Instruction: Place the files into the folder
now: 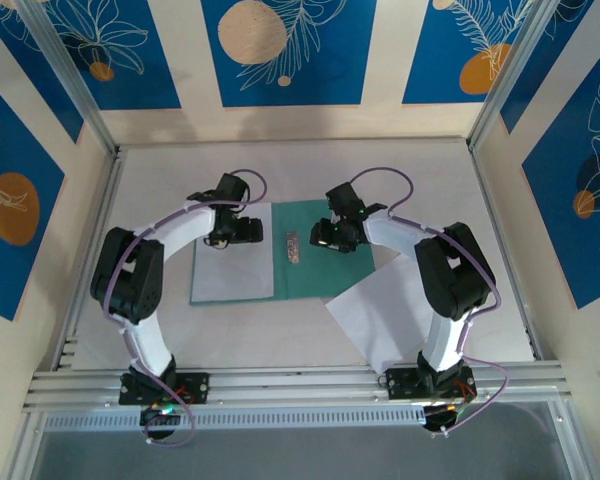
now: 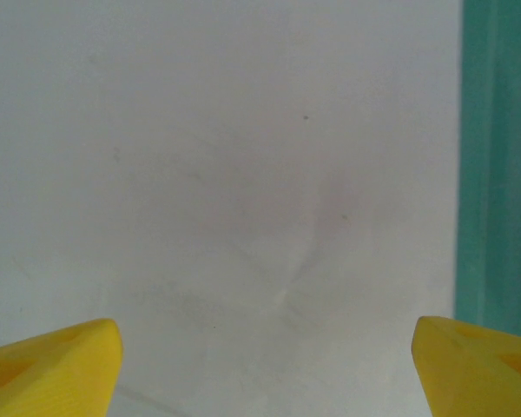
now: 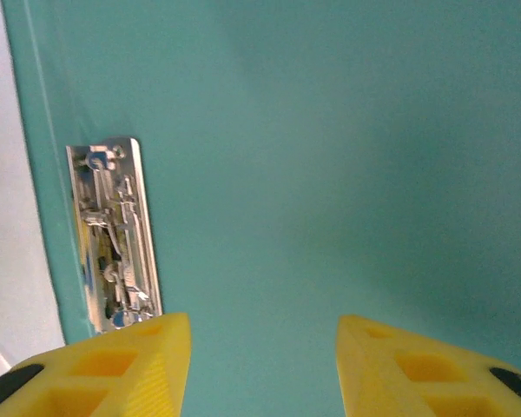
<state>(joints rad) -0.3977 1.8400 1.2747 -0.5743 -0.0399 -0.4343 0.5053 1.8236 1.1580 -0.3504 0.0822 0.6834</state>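
As I judge it, the main risk lies with the second plain white sheet of thin paper (image 1: 375,315). It sits askew toward the lower right of the top view, one corner overlapping the flat teal-green card folder (image 1: 330,270) and the rest on the pale worktop (image 1: 420,180). Lying flat, it offers no raised edge to pinch, so a tool could crease it or drag the folder along with it. The other white sheet (image 1: 230,270) covers the folder's left leaf, and a brush from above could skew it off. The small metal clip (image 3: 113,234) at the spine could snag a sliding paper edge.

The left tool (image 2: 267,339) hangs over that covering sheet, its fingers wide apart and holding nothing; the folder's green shows as a strip at the right edge of its view. The right tool (image 3: 260,334) is above the bare right leaf, its fingers partly apart and empty, with the clip at the lower left of its view. In the top view the askew sheet lies lower and to the right, apart from this tool.
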